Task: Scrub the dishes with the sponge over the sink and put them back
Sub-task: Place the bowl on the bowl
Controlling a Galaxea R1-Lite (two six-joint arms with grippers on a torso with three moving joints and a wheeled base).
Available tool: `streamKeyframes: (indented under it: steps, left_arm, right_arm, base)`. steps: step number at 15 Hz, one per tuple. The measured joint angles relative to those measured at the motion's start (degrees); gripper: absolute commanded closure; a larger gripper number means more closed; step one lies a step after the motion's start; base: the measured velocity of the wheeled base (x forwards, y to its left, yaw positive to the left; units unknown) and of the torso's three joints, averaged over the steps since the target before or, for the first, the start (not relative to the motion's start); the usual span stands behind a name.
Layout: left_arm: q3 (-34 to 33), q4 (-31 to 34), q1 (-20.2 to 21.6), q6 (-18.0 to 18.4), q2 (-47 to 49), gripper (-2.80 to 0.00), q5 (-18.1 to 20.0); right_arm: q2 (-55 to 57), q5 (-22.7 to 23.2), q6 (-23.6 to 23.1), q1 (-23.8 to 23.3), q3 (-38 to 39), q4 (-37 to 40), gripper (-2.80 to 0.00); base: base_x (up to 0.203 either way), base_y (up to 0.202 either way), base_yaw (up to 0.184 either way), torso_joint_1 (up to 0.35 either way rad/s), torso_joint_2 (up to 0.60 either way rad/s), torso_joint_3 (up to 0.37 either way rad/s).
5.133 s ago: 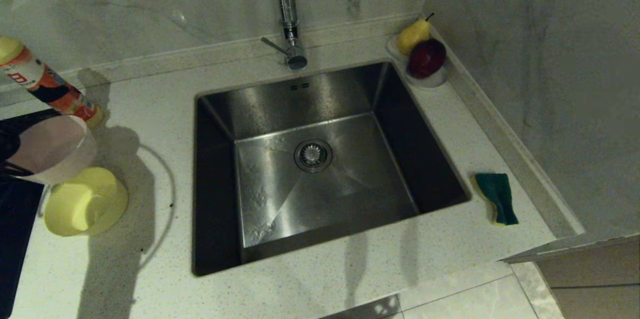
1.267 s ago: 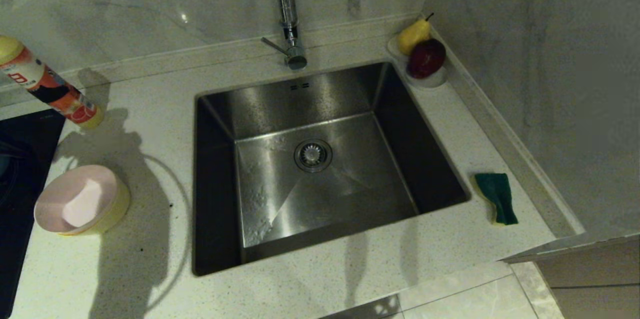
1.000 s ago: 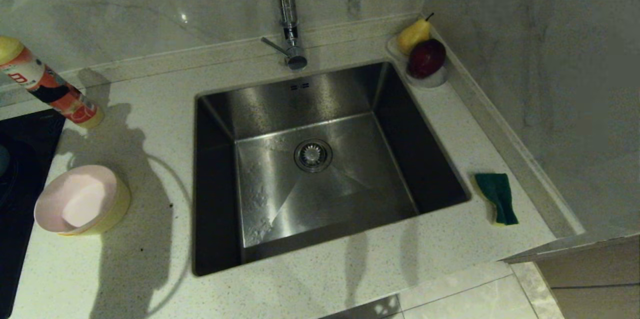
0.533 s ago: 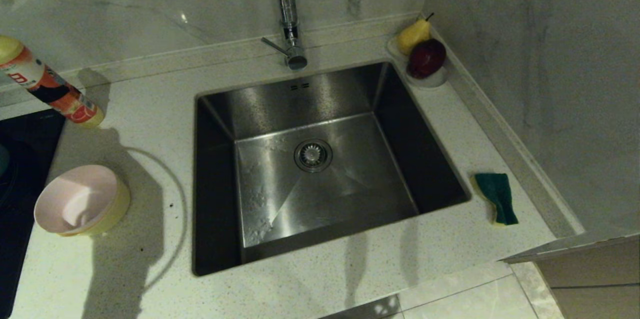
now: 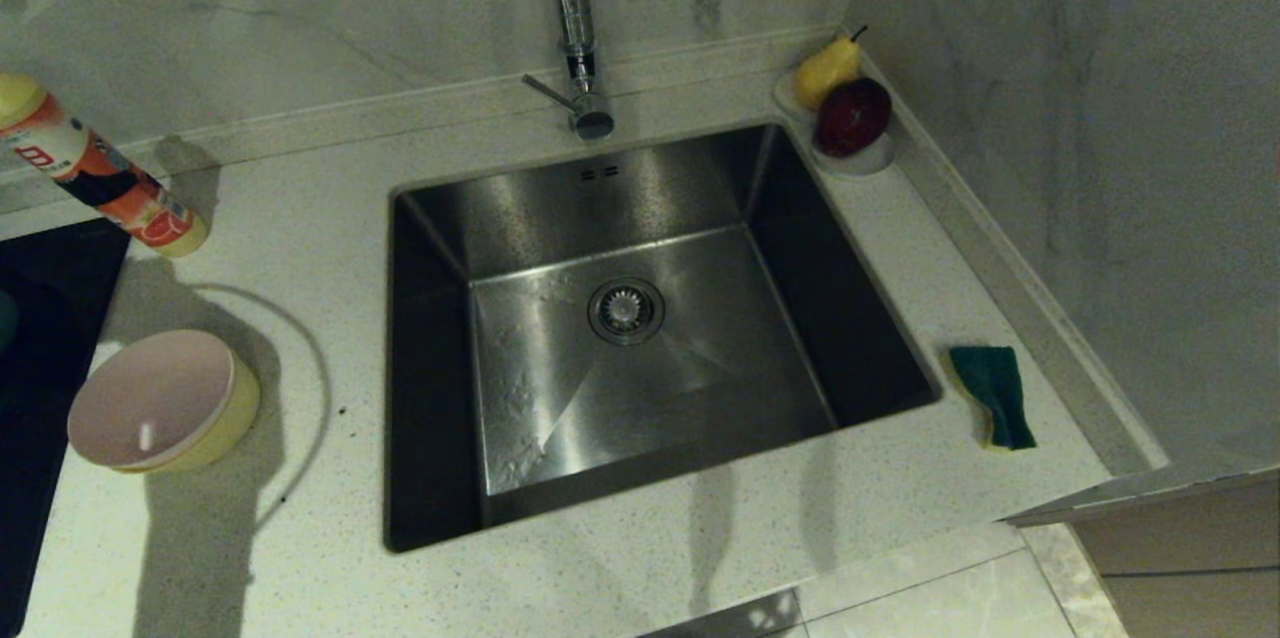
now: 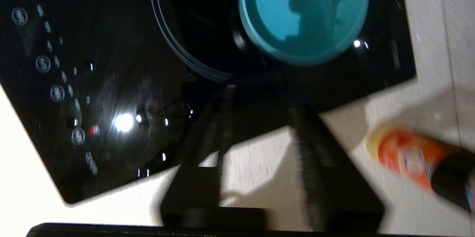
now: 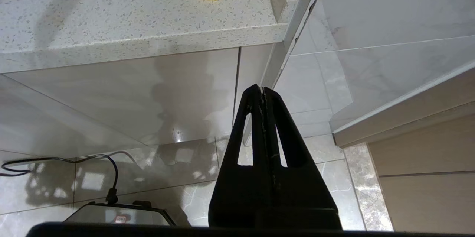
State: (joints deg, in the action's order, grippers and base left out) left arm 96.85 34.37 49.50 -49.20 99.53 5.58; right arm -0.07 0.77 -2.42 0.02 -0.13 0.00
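You will note that the pink bowl, carried in the left gripper a few seconds ago, now sits nested inside the yellow bowl on the counter to the left of the sink, and the arm has left the head view altogether. The left gripper now hovers over the black cooktop with its fingers parted and nothing between them, pointed toward the blue bowl that stands on the glass. My reading is that one dish has been returned and the last one is about to be collected; the approach looks early, the gripper being apart from the bowl. The right gripper hangs parked beyond the counter edge, fingers pressed together and empty. The sponge lies on the counter to the right of the sink, well away from either gripper, so it must be fetched before any scrubbing. As to writing: the orange bottle at the far left carries a red-and-white label, but its lettering is not legible. No other brand is readable.
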Motion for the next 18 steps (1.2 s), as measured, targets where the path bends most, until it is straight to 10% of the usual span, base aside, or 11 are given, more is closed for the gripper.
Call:
streamKeyframes:
  steps: [18]
  left_arm:
    - [4.5,-4.0,5.3,-2.5,11.3,-2.80,11.1]
  right_arm:
    - [0.0,0.0,0.0,0.0,0.0,0.0,0.00]
  base:
    - [0.000,0.000,0.000,0.000,0.00,0.000]
